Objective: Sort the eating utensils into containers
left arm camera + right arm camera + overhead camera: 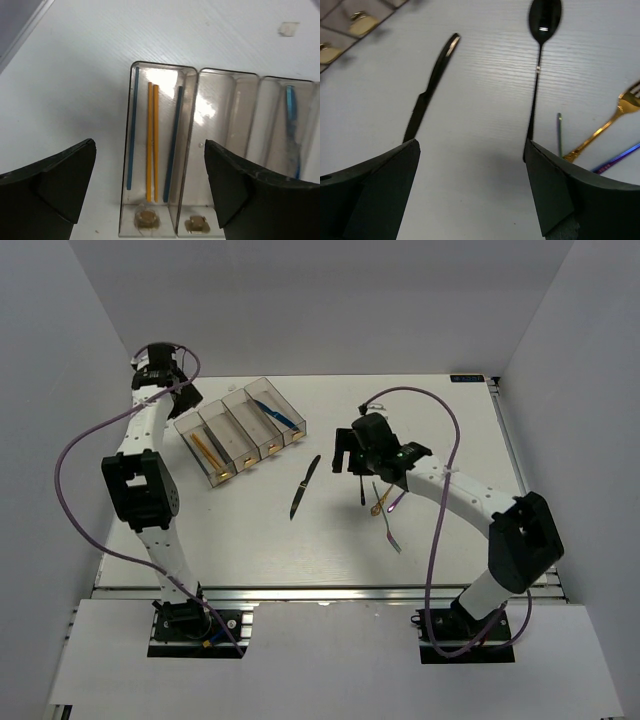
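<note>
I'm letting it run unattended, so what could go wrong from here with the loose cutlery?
The black spoon lies close to the gold fork, so the open right tool may drag both. The black knife lies flat on the table and may slip from a pinch.

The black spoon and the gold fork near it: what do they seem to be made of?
The black spoon looks like metal with a glossy black coating: its bowl shows a sharp bright highlight, though hard plastic cannot be excluded. The gold fork seems to be metal with a shiny gold-coloured finish, as its handle gleams.
</note>
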